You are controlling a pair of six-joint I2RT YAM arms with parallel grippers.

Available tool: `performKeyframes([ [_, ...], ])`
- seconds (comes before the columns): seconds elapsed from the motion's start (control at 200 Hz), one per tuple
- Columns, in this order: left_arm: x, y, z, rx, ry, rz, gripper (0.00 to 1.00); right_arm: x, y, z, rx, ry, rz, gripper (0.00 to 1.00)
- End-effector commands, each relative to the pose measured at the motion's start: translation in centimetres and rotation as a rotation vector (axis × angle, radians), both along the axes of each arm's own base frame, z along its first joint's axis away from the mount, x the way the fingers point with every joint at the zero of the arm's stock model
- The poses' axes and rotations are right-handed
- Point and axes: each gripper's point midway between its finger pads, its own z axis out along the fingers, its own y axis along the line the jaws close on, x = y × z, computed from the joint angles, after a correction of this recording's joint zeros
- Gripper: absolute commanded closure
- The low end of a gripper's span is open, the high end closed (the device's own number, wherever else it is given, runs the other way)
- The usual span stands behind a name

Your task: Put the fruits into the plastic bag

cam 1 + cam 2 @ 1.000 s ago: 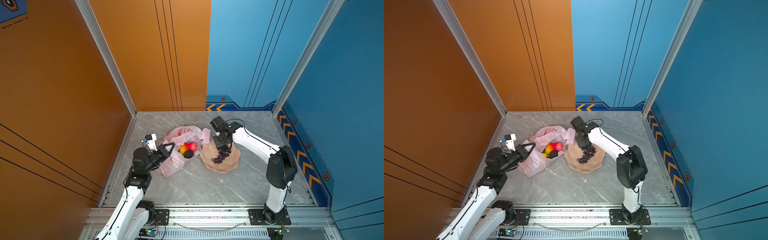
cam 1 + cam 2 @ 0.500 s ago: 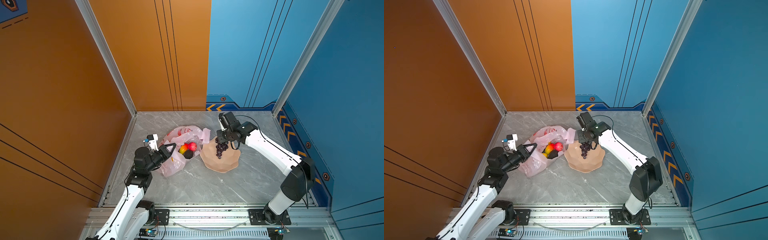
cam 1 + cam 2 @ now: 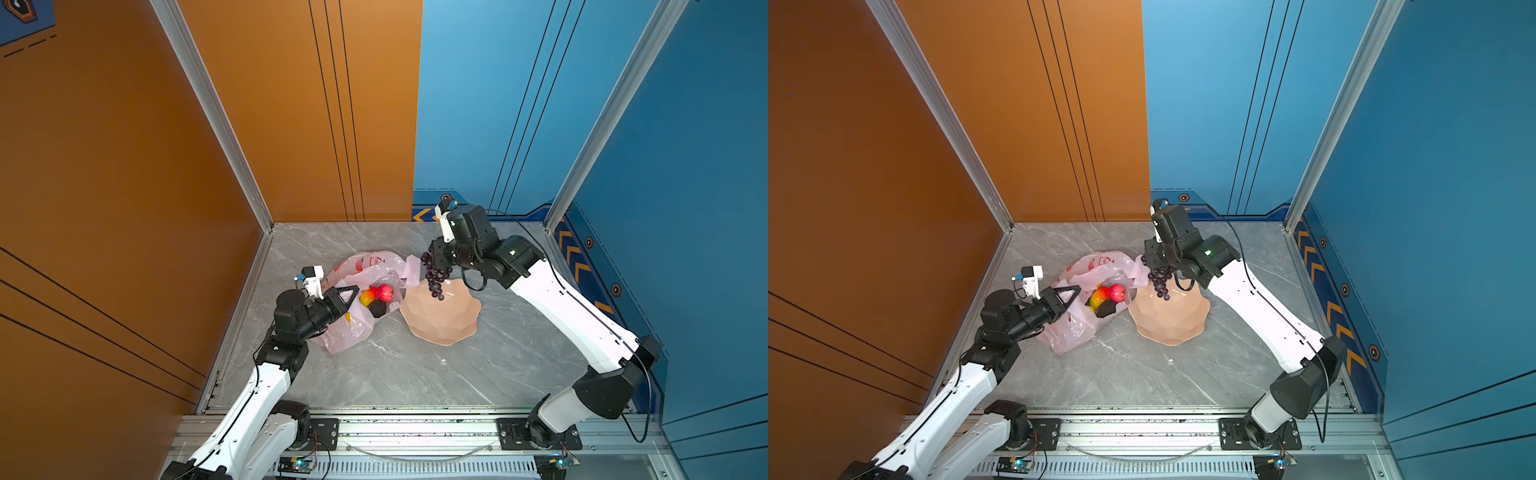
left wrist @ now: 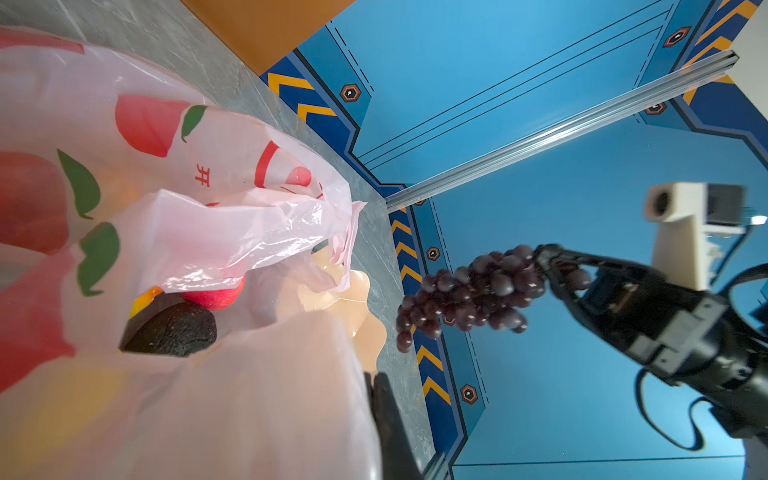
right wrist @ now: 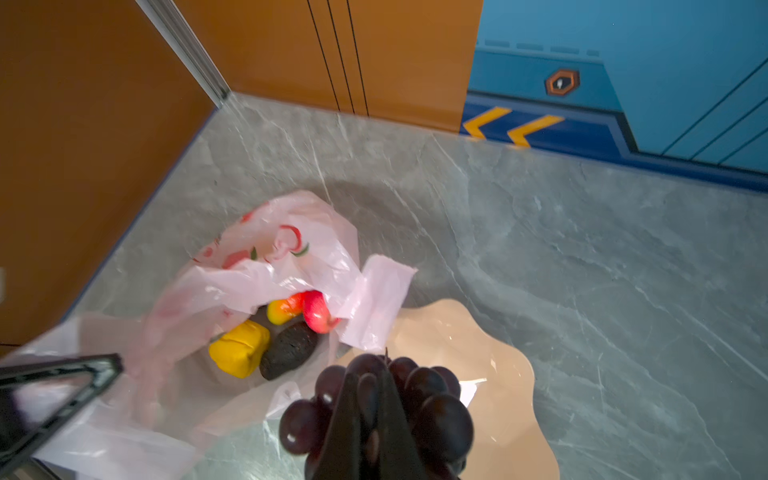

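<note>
A: Top views first. Edges and free room?
B: In both top views the plastic bag lies left of centre on the grey table, close to the orange wall, with its mouth facing right. The bowl sits just right of it, and its far-left rim touches the bag. The near and right parts of the table are open.
A: End effectors?
B: Left gripper is pinched together on the bag's near-left rim and holds it raised. Right gripper is clamped on the grape bunch, which hangs in the air over the bowl's far-left edge, beside a bag handle.
A: Left wrist view?
B: The bag's mouth gapes, with the avocado and apple inside. A flap of film droops across part of the opening. The grape bunch hangs apart from the bag, on the bowl's side.
A: Right wrist view?
B: Fingers are together among the grapes. Inside the bag are the avocado, apple, mango and a yellow fruit. The loose handle lies over the bowl's rim, between the grapes and the bag's mouth
</note>
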Motion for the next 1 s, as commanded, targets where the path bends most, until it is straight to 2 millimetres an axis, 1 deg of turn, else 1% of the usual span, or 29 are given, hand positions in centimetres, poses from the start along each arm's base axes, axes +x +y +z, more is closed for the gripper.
performKeyframes([
  [0.0,0.4,-0.3,2.1,0.014,-0.075,0.003,1.00,-0.9,1.9,3.2,0.030,-0.055,0.056,1.00],
  [0.09,0.4,-0.5,2.1,0.016,-0.074,-0.001,1.00,-1.2,3.8,4.5,0.044,-0.076,0.096,1.00],
  [0.15,0.4,-0.7,2.2,0.015,-0.079,-0.004,1.00,-1.2,5.2,5.0,0.050,-0.087,0.119,1.00],
  [0.245,0.4,-0.9,2.5,0.014,-0.085,-0.007,1.00,-0.9,7.4,5.0,0.059,-0.088,0.154,1.00],
  [0.34,0.4,-0.9,2.8,0.011,-0.090,-0.003,1.00,-0.6,9.3,4.3,0.061,-0.077,0.181,1.00],
  [0.446,0.5,-0.8,3.2,0.006,-0.097,0.001,1.00,-0.1,11.2,2.6,0.058,-0.051,0.205,1.00],
  [0.611,0.4,-0.6,3.6,-0.001,-0.104,0.010,1.00,0.5,13.5,-1.4,0.048,0.018,0.229,1.00],
  [0.806,0.3,0.7,3.8,0.004,-0.109,0.069,1.00,0.4,14.9,-5.6,0.052,0.105,0.237,1.00],
  [0.991,0.7,0.7,4.0,-0.013,-0.111,0.070,1.00,-0.6,16.3,-9.0,0.084,0.185,0.263,1.00],
])
